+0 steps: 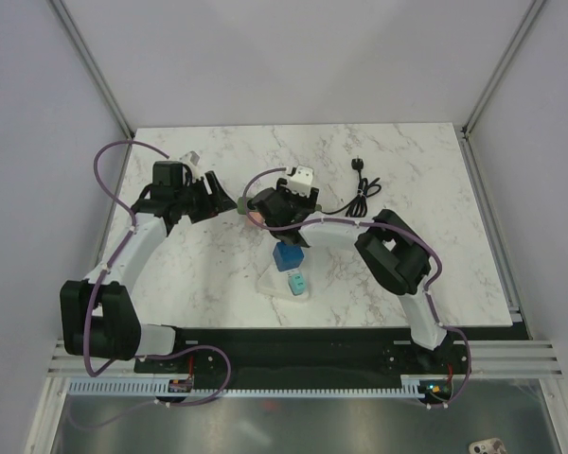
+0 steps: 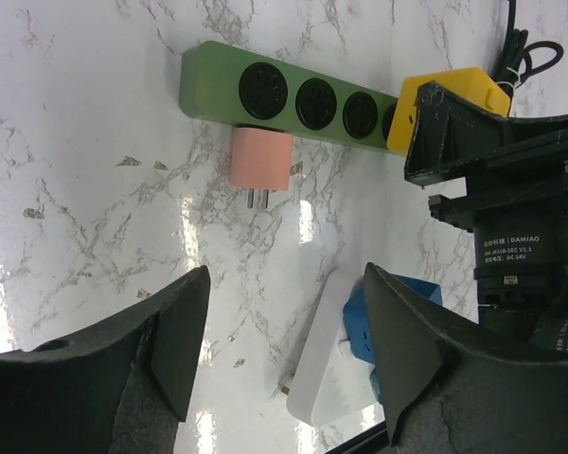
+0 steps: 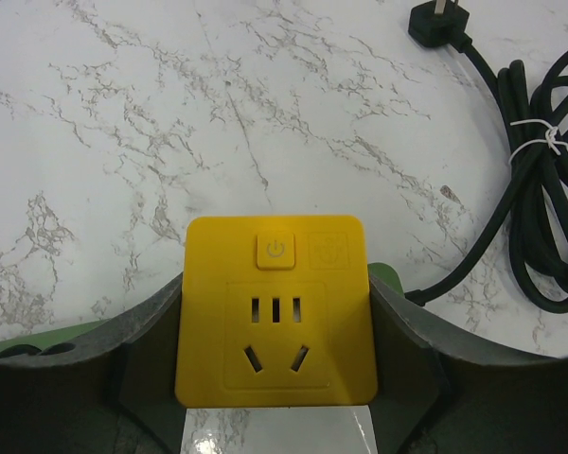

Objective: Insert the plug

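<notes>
Hovering on the left, the left gripper (image 2: 286, 279) is carrying nothing, its jaws gaping wide over the marble table (image 2: 85, 208) and touching no object. Ahead of it, the green power strip (image 2: 293, 95) is lying flat with 3 round sockets showing empty, and a pink plug (image 2: 261, 159) is resting just beside its long edge, prongs pointing away from the strip, so that one is not going in yet. Further right, the right gripper (image 3: 276, 284) is clamping the yellow adapter plug (image 3: 276, 317) between its 2 fingers, jaws closed firmly on its sides, face up toward the wrist camera. From the left wrist view this yellow block is sitting over the 4th socket at the strip's end; whether its pins are fully seated is hidden, so the insertion is looking under way rather than finished, with pressing home and releasing probably remaining. At the far right, a coiled black cable (image 3: 540, 189) is joined to the strip's end.
</notes>
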### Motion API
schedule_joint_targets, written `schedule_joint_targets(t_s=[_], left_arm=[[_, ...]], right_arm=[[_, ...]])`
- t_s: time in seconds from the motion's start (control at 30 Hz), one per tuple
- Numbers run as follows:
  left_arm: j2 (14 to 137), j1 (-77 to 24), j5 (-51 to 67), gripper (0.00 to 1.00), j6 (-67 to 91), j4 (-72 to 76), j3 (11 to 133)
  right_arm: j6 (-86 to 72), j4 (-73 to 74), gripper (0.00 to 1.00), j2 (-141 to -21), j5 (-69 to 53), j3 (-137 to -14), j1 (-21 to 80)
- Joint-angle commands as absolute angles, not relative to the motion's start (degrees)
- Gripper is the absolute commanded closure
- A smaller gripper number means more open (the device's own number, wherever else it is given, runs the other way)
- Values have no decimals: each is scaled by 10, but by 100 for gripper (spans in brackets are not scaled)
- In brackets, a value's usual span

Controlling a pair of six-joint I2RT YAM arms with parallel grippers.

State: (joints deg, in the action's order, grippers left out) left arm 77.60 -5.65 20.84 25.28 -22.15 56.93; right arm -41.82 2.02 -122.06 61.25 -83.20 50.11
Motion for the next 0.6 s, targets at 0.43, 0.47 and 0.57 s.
schedule_joint_targets(t_s=[0.43,0.47,0.57], left_arm=[[735,-57,171,27,254,-218,573],[735,-58,171,27,254,-217,573],[738,-57,167,27,256,-217,574]], right_arm=[[-338,15,100,-1279,440,-732,521],[-317,-22,100,-1275,429,-711,519],[-295,-56,100,-1272,417,-691,519]])
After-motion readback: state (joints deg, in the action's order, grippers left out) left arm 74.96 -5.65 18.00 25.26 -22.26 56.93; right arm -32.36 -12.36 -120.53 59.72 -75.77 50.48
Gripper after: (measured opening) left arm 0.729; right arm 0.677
